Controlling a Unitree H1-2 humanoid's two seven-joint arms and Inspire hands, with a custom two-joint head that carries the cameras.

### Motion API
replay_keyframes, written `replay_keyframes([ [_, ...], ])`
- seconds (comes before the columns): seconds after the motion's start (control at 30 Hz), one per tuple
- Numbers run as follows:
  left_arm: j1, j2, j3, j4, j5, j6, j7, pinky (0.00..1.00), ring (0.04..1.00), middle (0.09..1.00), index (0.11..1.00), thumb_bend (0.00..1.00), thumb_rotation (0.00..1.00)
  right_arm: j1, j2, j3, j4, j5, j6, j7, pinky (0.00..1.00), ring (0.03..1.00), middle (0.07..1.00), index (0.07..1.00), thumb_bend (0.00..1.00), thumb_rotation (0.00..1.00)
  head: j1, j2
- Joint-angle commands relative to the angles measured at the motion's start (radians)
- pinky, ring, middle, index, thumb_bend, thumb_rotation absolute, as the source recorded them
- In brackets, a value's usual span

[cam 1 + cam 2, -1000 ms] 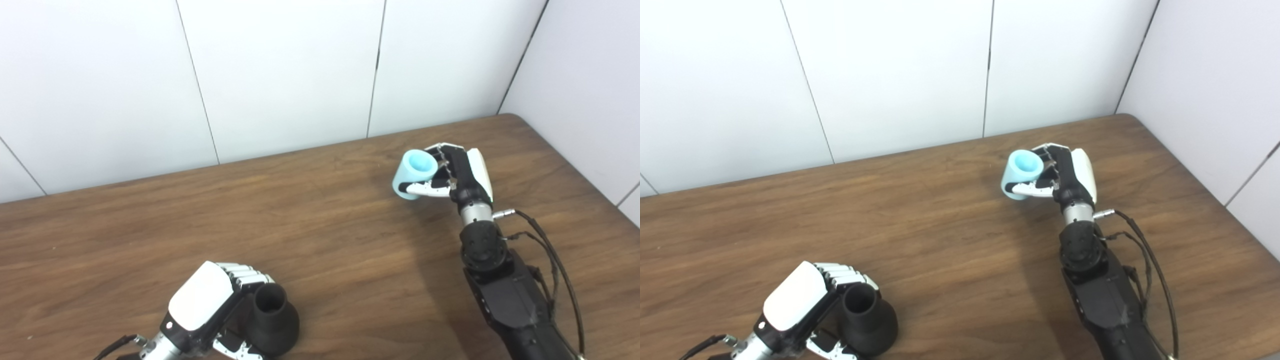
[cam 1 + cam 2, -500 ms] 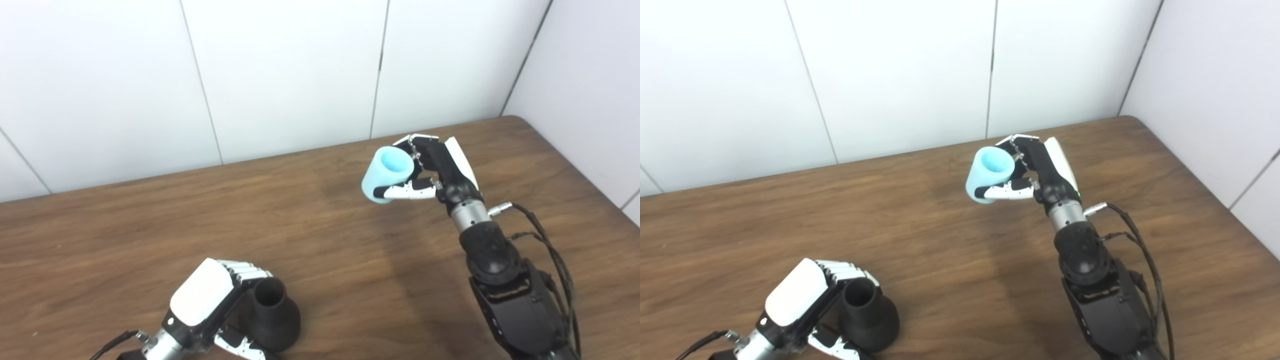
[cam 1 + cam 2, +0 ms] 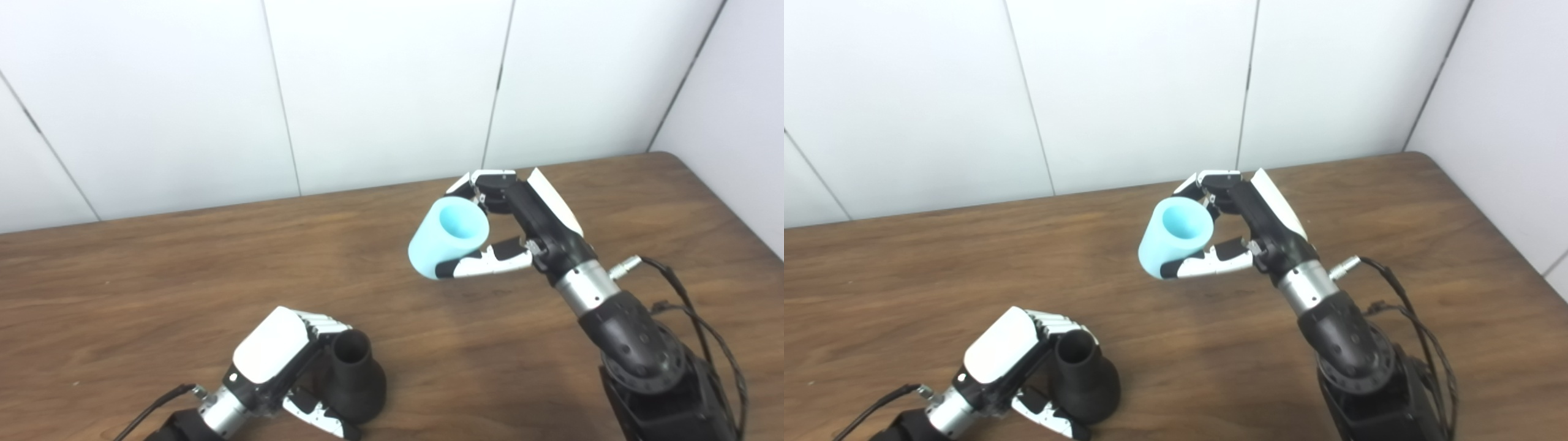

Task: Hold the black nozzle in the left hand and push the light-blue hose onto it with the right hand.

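Note:
The black nozzle (image 3: pixel 353 383) stands on the table at the bottom left, narrow mouth up, wide base down. My left hand (image 3: pixel 277 361) is shut on the nozzle, fingers wrapped round its neck from the left. The light-blue hose (image 3: pixel 445 237), a short thick tube, hangs tilted in the air over the table's middle with its open end toward me. My right hand (image 3: pixel 520 226) is shut on the hose, thumb under it and fingers over its far side. Hose and nozzle are well apart, the hose up and to the right.
The brown wooden table (image 3: pixel 153 275) runs back to white wall panels (image 3: pixel 380 92). Its right rear corner meets the side wall (image 3: pixel 735 110). Black cables (image 3: pixel 698 312) trail from my right forearm.
My right hand has lifted the hose off the table's right rear and carried it leftward and toward me. The camera has also shifted. The left hand keeps its hold on the nozzle.

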Motion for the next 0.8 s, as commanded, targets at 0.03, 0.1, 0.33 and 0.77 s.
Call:
replay_keyframes([
  [0.03,0.102,-0.053,-0.042,0.086,-0.019,-0.013,-0.017,0.37,0.494,0.482,0.487,0.52,0.0,-0.019,0.009,0.007,-0.066,0.017,0.0,0.015,0.33,0.448,0.521,0.453,0.52,0.0,0.008,0.003],
  [0.1,0.106,-0.059,-0.04,0.088,-0.024,-0.013,-0.03,0.38,0.497,0.485,0.484,0.52,0.0,-0.018,0.018,0.015,-0.088,0.023,0.018,0.027,0.33,0.447,0.52,0.455,0.52,0.0,0.021,0.008],
  [0.33,0.109,-0.068,-0.045,0.103,-0.044,-0.013,-0.059,0.38,0.49,0.482,0.487,0.52,0.0,-0.018,0.028,0.045,-0.138,0.043,0.051,0.068,0.31,0.445,0.523,0.455,0.51,0.0,0.034,0.006],
  [0.77,0.11,-0.07,-0.057,0.095,-0.033,-0.013,-0.109,0.4,0.504,0.493,0.475,0.52,0.0,0.004,0.037,0.087,-0.145,0.078,0.054,0.11,0.33,0.457,0.529,0.464,0.5,0.0,0.045,0.013],
])
